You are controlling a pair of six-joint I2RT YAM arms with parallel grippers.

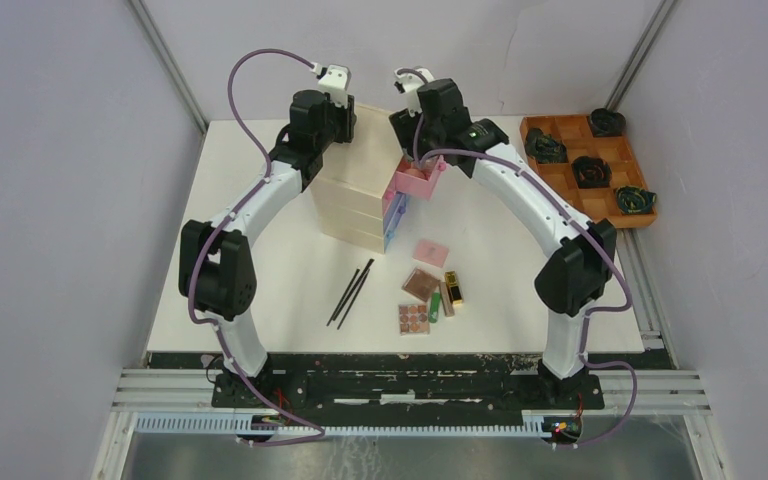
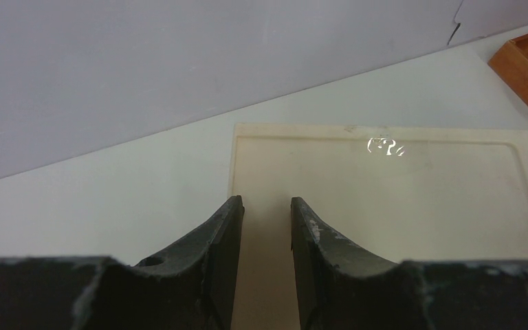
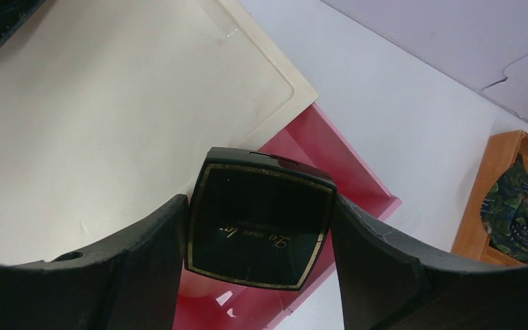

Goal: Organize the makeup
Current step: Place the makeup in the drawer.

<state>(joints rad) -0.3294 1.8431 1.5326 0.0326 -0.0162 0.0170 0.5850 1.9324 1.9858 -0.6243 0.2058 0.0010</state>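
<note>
Though invisible overhead, compact [image 3: 258, 218] in right hand [image 3: 258, 206]

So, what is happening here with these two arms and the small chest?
The right claw holds the black compact over the open pink drawer of the pale chest, apparently about to put it away. The left claw is over the chest top, jaws apart, holding nothing. Three black sticks, a pink pad, brown palettes, the gold tube and the green tube lie on the table, not yet stored.
</note>
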